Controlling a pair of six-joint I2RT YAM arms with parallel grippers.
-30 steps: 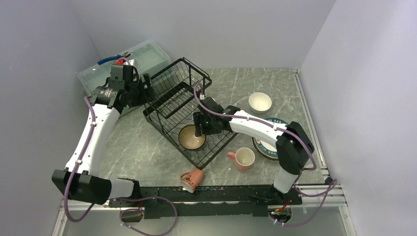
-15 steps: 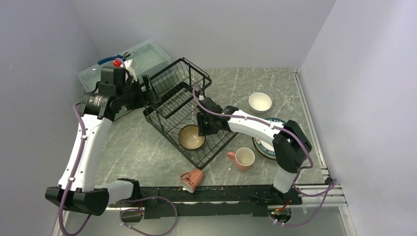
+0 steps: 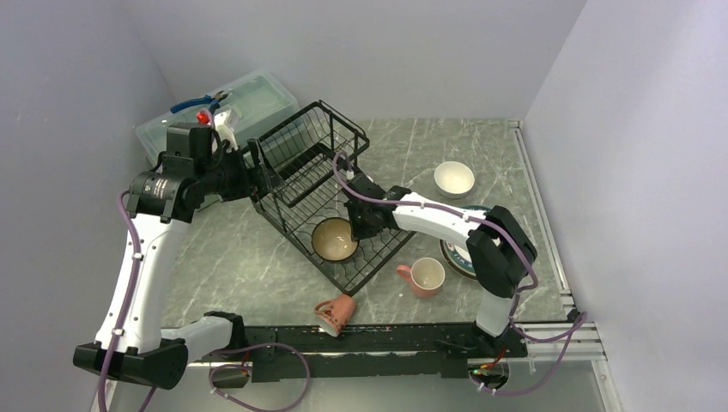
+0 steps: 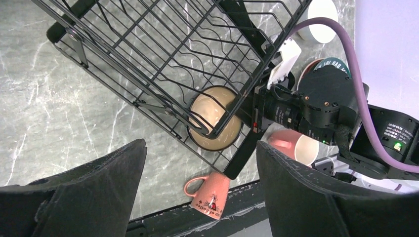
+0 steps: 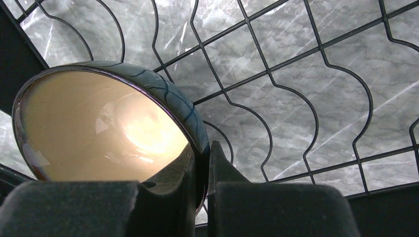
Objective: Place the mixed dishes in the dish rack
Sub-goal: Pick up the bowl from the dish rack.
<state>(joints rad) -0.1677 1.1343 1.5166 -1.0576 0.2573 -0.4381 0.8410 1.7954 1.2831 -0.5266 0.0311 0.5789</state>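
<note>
Two fingers of the right gripper [image 5: 201,165] pinch the bowl [image 5: 99,128] by its rim, inside the dish rack [image 4: 237,19]. The left gripper [image 4: 201,145] gapes wide, with that rack below it.

Bowl [image 3: 333,240] in dish rack [image 3: 305,142], right fingers [image 3: 353,228] — apparently — on its rim

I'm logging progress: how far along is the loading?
Done: one tan-lined bowl sits in the dish rack. In hand: the right hand is pinched on that bowl's rim; the left hand is open by the rack. Left: white bowl, upright pink mug, tipped pink mug, plates, outside it.
</note>
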